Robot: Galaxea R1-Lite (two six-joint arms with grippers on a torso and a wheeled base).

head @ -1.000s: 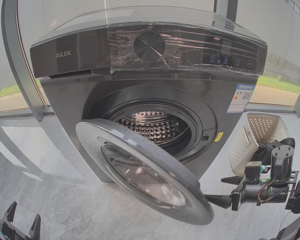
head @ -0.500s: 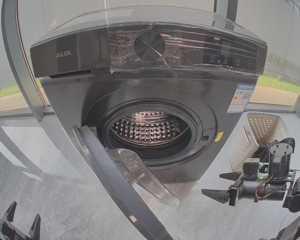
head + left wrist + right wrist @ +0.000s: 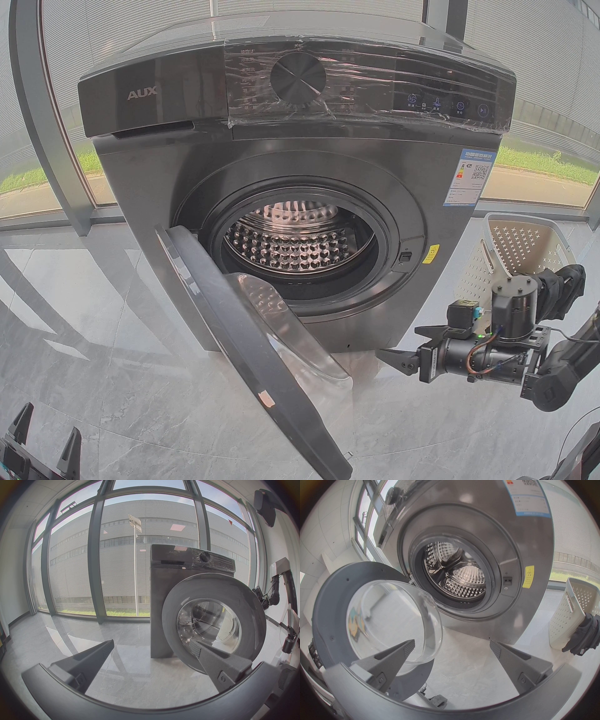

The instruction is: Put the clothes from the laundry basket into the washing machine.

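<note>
Grey marbled floor [image 3: 94, 350] tiles run wall to wall here, glossy enough to catch the light from the tall windows [image 3: 122, 558] behind. The washing machine [image 3: 300, 156] stands on that floor with its back to the glass and its round mouth facing the robot. Its door [image 3: 250, 337] is hinged at the 9 o'clock side of the opening and is swung wide out toward 7 o'clock, the bulging glass bowl turned toward the machine. The steel drum [image 3: 294, 240] is plainly in sight.

At 3 o'clock of the machine, close against its side, stands the white perforated laundry basket [image 3: 531, 240], upright, mouth upward, its long axis vertical. The dark clothes [image 3: 562, 287] are bunched over the basket's near rim, spilling out and down the outer wall toward 6 o'clock.

The right gripper [image 3: 400, 342] hangs above the floor at 4 o'clock of the drum, between door and basket. It points toward 9 o'clock, its fingers [image 3: 390, 658] spread wide with nothing between them. The left gripper [image 3: 50, 419] sits low at 7 o'clock, well apart from the machine, fingers [image 3: 84, 664] likewise spread and holding nothing.
</note>
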